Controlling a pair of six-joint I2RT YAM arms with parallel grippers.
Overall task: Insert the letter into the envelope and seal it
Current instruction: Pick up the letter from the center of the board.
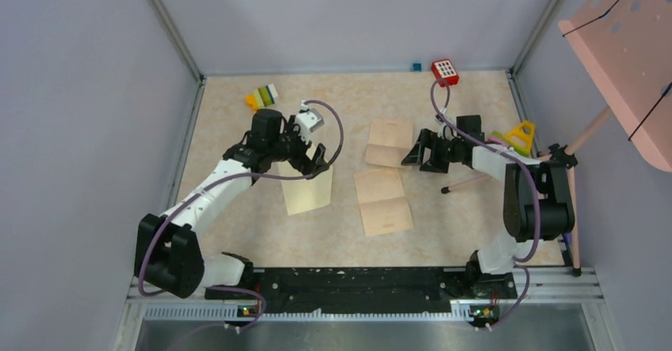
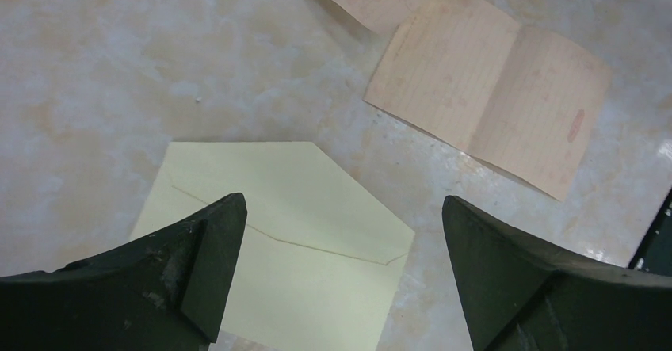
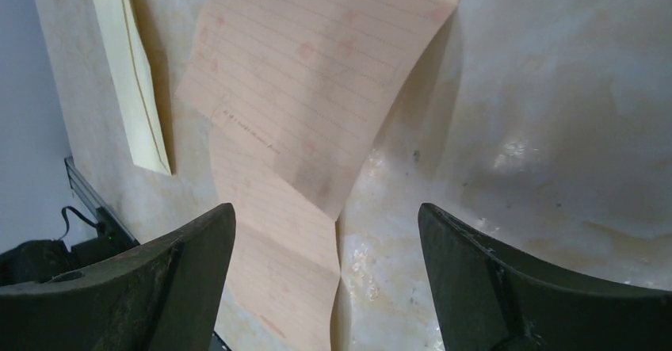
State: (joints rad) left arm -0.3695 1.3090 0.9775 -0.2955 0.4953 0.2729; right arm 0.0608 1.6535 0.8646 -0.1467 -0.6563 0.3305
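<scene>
Pale cream paper envelope [image 1: 307, 191] flat on the mottled stone-look table [image 1: 230, 129], pointed flap open, left gripper [image 1: 318, 165] spread wide over its 12 o'clock edge, gripping nothing, creased lined nearer tan sheet [image 1: 383, 200] at its 3 o'clock, right gripper [image 1: 418, 154] wide too, at 3 o'clock of the farther tan sheet [image 1: 390, 143].

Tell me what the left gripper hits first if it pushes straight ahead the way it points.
Probably the table beyond the envelope: the open left gripper aims at a slant past its flap end, with nothing visible between.
</scene>
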